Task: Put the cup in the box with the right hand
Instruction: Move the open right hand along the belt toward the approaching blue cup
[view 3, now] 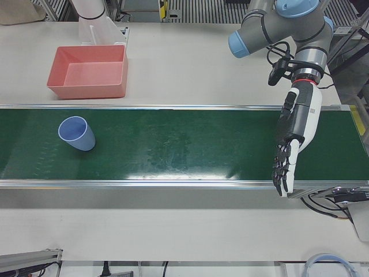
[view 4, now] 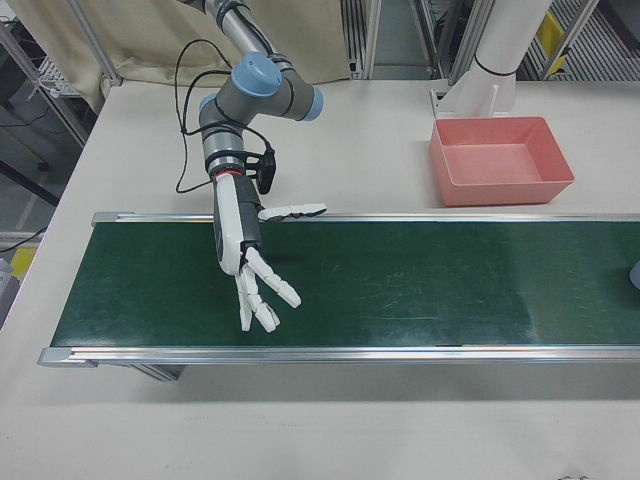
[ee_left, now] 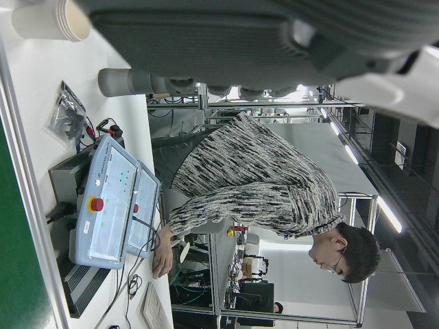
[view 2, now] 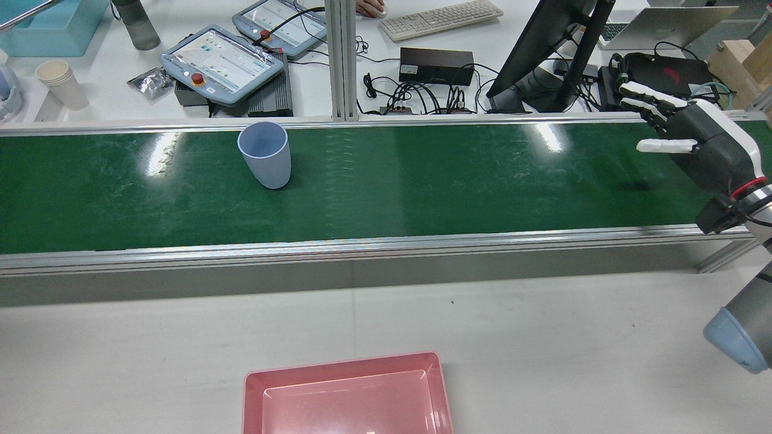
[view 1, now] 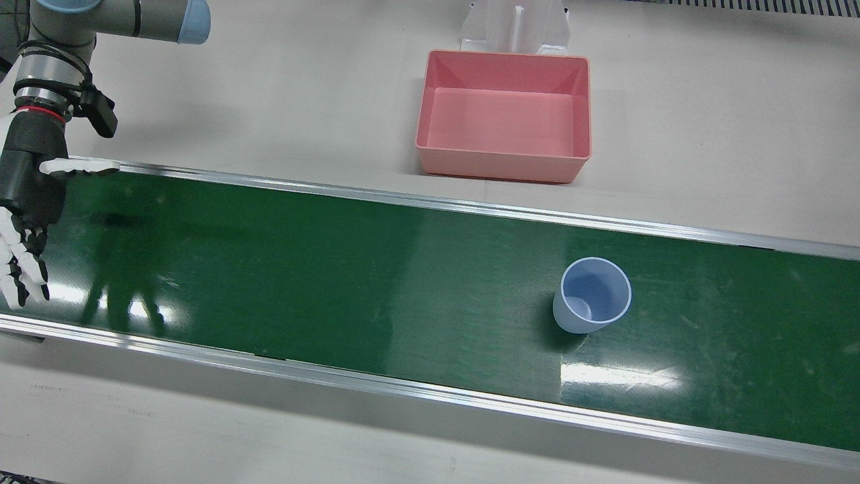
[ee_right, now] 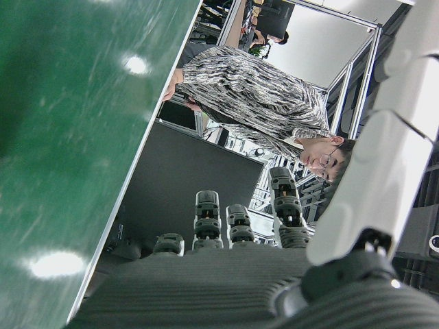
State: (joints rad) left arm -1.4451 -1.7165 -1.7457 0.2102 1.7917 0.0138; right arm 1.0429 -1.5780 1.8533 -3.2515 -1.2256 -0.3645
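cup (view 1: 592, 296) stands upright on the green belt, lower right of the front view; it looks light, stiff, smooth plastic, best wrapped around its wall. right hand (view 1: 27, 202), fingers spread and empty, hovers at far left.
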